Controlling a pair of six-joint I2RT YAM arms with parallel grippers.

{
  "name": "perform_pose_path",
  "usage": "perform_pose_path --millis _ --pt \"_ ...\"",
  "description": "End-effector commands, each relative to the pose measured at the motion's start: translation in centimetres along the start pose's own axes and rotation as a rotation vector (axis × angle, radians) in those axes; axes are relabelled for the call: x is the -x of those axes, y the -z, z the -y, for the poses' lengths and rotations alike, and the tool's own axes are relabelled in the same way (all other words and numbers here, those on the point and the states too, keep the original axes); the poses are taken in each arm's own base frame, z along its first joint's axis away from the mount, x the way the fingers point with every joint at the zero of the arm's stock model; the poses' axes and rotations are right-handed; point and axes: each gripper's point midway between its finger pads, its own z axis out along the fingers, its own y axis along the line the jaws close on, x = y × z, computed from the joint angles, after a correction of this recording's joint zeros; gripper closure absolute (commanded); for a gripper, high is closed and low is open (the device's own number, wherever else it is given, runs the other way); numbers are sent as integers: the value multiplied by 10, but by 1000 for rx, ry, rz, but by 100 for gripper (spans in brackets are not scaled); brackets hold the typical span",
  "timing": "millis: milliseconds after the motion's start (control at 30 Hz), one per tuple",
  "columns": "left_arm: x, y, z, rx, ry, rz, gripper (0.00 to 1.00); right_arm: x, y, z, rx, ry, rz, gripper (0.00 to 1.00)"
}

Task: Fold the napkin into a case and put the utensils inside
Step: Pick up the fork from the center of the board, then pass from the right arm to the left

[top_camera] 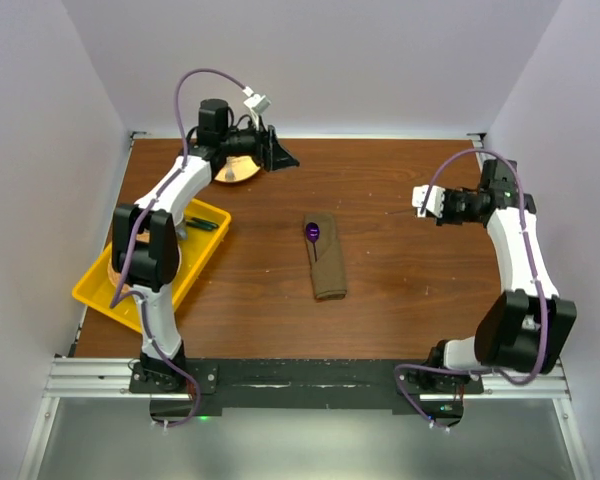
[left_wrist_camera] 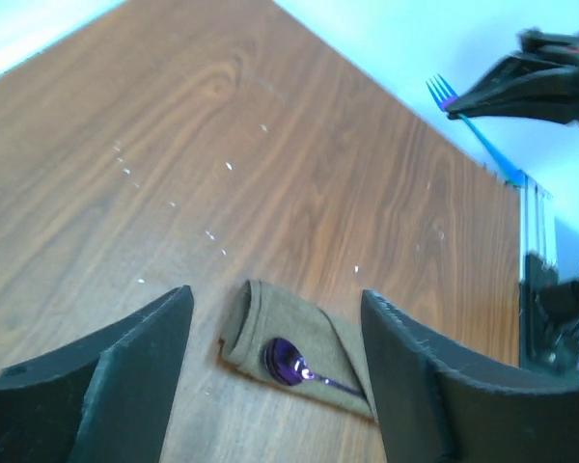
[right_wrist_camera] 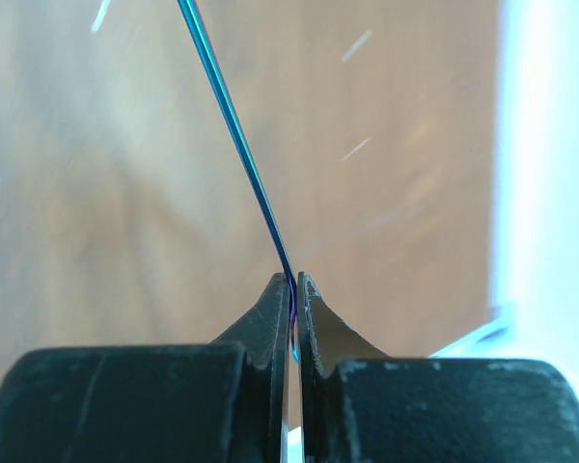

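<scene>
While the left hand [left_wrist_camera: 275,299] gapes, the right hand [right_wrist_camera: 295,285] pinches a blue fork [right_wrist_camera: 234,130].

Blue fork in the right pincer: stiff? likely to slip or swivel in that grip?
Likely stiff: the fork runs dead straight out of the right pincer. Probably apt to swivel: just the fingertips pinch its thin, glossy handle. Seems light, judging by the slim shaft and small tines in the left wrist view.
</scene>
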Motion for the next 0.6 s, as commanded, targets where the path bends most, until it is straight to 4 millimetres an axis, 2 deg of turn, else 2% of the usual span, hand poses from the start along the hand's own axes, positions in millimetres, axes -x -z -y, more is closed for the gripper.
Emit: perform_pose_path --millis 0,33,67,100,133,167,233,267,300,333,367,400,433,467,500,533,567 --pt "46 8 24 -85 -24 95 12 98 25 40 -232 256 290 100" --pt "51 9 33 -140 -40 106 12 115 30 48 -289 367 341 100" --pt "51 10 39 -172 11 103 12 130 31 47 -318 499 370 100" --pt "49 8 41 -196 29 98 12 139 31 36 -339 563 400 100" --pt "53 9 47 -231 12 107 12 155 36 40 -394 664 452 100" --pt "52 9 52 -254 59 102 12 169 35 36 -415 748 485 100" --pt "53 7 56 -285 52 108 12 182 33 25 -423 820 543 100" --pt "57 6 60 -294 40 111 13 196 32 16 -420 895 598 100" --pt "58 4 64 -307 17 110 14 205 35 14 -416 930 624 100" --pt "57 2 66 -309 16 101 18 202 27 3 -361 901 648 100" --pt "62 0 67 -299 -54 110 20 219 27 -7 -356 997 702 100" --pt "60 -7 71 -300 -68 96 21 225 29 -9 -349 1034 722 100" --pt "51 -12 72 -295 -39 60 23 224 21 -26 -275 990 760 100" --pt "55 -17 76 -303 -107 58 24 232 20 -33 -281 1083 787 100" --pt "47 -28 82 -319 -112 32 25 235 23 -46 -228 1055 823 100" --pt "36 -31 83 -313 -71 -8 29 237 20 -51 -211 1078 844 100" --pt "38 -34 86 -322 -109 -8 31 244 20 -56 -186 1074 866 100"
